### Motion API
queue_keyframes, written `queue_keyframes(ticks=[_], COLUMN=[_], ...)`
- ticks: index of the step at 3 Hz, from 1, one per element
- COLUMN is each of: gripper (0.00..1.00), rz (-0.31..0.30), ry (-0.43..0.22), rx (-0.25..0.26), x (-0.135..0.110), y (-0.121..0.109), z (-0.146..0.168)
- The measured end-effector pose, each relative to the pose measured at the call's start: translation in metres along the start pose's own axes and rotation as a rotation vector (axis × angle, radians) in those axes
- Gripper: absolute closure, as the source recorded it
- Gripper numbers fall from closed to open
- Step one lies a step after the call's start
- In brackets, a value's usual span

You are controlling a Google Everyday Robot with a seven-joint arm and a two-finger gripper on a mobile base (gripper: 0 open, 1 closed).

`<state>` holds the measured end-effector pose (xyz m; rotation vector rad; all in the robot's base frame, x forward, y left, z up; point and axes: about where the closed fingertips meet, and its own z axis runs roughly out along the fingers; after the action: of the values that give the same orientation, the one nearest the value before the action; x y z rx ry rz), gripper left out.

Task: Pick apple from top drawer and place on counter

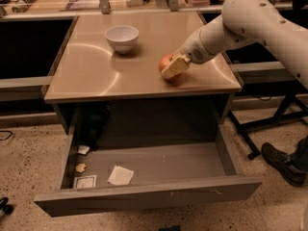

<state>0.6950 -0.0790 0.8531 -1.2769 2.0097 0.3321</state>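
Observation:
The red and yellowish apple (165,63) is over the right front part of the shiny beige counter (96,71), at or just above its surface, with a shadow right under it. My gripper (169,68) is shut on the apple; one beige finger (176,65) lies across its front and the other is hidden behind it. The white arm reaches in from the upper right. The grey top drawer (144,195) stands pulled out below the counter, and its floor holds only small scraps.
A white bowl (121,36) stands on the counter's back left. Paper scraps (120,175) and small bits lie at the drawer's left. A person's shoe (283,163) and a black stand leg (269,121) are on the floor at right. A cluttered bench runs behind.

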Motion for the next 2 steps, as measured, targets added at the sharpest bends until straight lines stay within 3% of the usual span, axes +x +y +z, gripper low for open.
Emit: queue_keyframes(ticks=[2], gripper=[0.58], rz=[0.000], ry=[0.000], rx=[-0.001], x=[0.0002], y=[0.0001], z=[0.0005])
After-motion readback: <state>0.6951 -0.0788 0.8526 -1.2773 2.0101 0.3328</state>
